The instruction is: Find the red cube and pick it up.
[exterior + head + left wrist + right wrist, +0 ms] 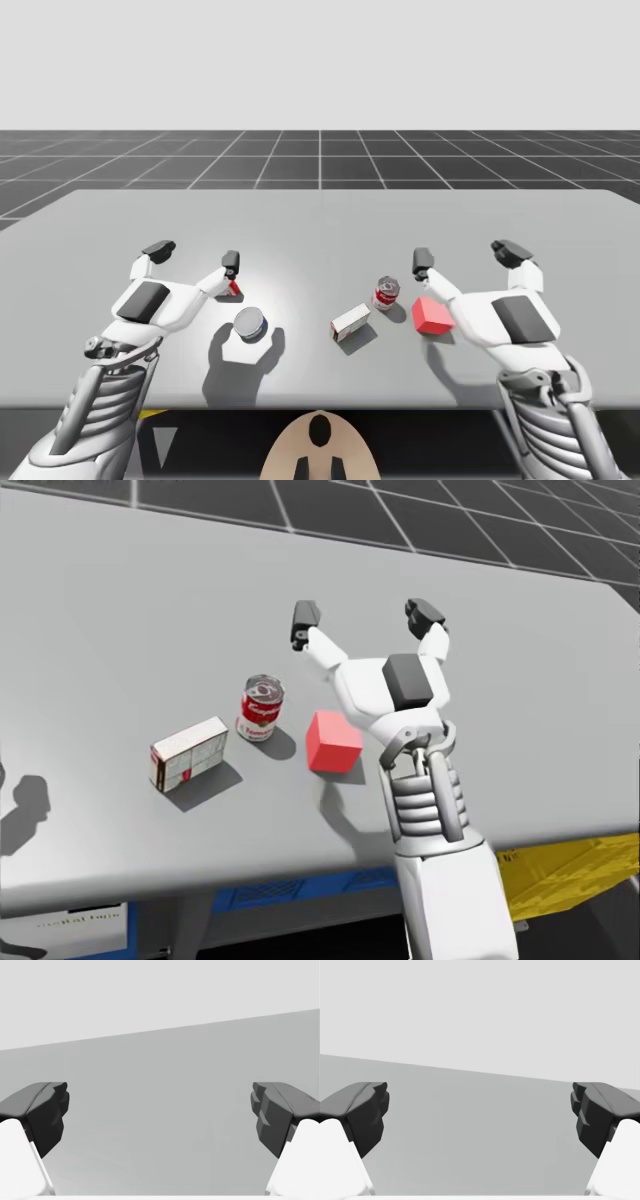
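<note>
The solid red cube (332, 741) sits on the flat grey counter (120, 600) just beside my right gripper (364, 617), behind its spread fingers; my left gripper (195, 257) likewise has its fingers wide apart.

High camera: fixed above the near edge, wide, angled down across the whole surface (320, 215). Head camera: nearer, steeper, aimed at my right side. Both share cube (431, 316), can (387, 292), box (350, 322) and right gripper (466, 256). Wrist cameras: low, near level, looking past left gripper (160, 1110) and right gripper over the surface.
</note>
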Available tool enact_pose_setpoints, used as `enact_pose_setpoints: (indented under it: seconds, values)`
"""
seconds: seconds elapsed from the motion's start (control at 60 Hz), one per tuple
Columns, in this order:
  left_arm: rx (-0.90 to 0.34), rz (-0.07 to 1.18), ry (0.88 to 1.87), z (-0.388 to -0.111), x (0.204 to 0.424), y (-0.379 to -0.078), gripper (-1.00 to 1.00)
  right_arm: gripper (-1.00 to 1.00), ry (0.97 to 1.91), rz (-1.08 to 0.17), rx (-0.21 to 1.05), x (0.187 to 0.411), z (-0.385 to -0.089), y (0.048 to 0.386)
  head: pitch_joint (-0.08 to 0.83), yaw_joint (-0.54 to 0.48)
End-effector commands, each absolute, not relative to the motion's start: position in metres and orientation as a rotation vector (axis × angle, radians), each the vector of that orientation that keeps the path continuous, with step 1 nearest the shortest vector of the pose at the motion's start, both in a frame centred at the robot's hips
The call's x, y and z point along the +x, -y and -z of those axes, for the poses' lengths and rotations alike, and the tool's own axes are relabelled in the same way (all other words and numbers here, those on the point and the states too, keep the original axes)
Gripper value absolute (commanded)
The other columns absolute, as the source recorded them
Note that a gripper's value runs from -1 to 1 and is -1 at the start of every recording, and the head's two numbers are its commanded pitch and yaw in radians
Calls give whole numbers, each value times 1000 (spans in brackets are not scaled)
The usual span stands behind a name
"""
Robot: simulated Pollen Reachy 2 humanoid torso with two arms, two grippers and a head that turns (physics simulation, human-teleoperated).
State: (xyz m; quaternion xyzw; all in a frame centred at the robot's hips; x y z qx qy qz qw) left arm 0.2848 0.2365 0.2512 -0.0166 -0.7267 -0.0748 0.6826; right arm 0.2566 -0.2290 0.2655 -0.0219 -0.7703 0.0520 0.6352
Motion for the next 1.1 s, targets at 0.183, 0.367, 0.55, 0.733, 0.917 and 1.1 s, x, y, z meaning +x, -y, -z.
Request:
enact_pose_setpoints:
  seconds: [0.183, 0.367, 0.55, 0.733, 0.917, 1.1]
  values:
    - [-41, 156, 1627, -252, 283, -238, -1000, -1000, 1724, -81, 2, 200, -269, 229, 703, -392]
    - [-42, 157, 1623, -251, 283, -237, -1000, -1000, 1689, -41, 13, 173, -243, 239, 709, -389]
    - [-39, 160, 1619, -250, 284, -237, -1000, -1000, 1637, -47, 14, 171, -206, 243, 716, -394]
    - [-27, 163, 1615, -249, 285, -236, -1000, -1000, 1552, -54, 34, 183, -168, 243, 724, -391]
    - [-22, 166, 1614, -248, 285, -235, -1000, -1000, 1492, -26, 57, 198, -144, 235, 729, -389]
    - [-19, 169, 1614, -248, 285, -235, -1000, -1000, 1453, -12, 7, 214, -128, 229, 734, -383]
